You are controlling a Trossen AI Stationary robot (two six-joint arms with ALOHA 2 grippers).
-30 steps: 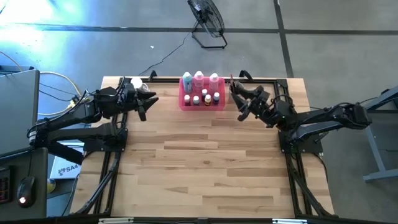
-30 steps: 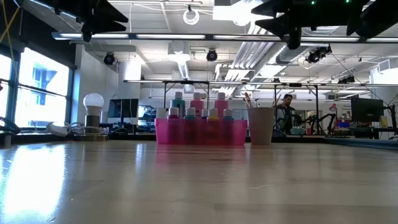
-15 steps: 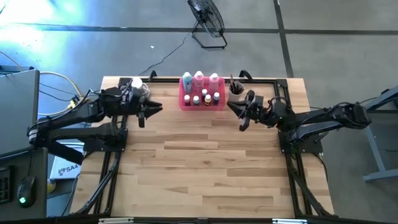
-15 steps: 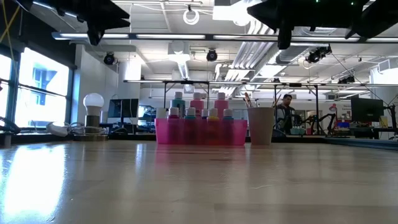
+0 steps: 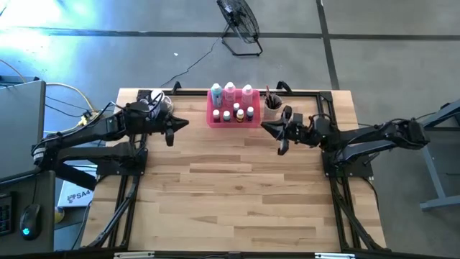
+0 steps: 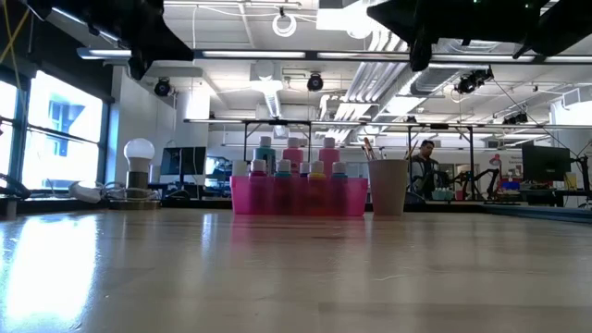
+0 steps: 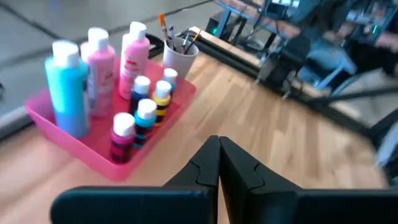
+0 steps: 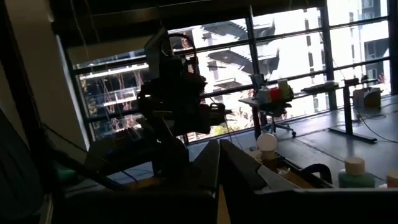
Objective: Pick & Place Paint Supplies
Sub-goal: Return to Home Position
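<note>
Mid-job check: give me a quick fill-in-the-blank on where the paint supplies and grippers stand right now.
The paintbrushes stand in the pale ____ beside the pink tray. The tray holds ____ tall white-capped bottles. The left gripper and right gripper are both ____ (open/shut), holding nothing.
Missing: cup; three; shut.

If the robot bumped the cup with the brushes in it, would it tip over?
Probably quite easily: the cup is tall, looks light, and is narrower at its base. The paintbrushes lean out above its rim, likely making it top-heavy. The pink tray beside it might block a fall that way.
</note>
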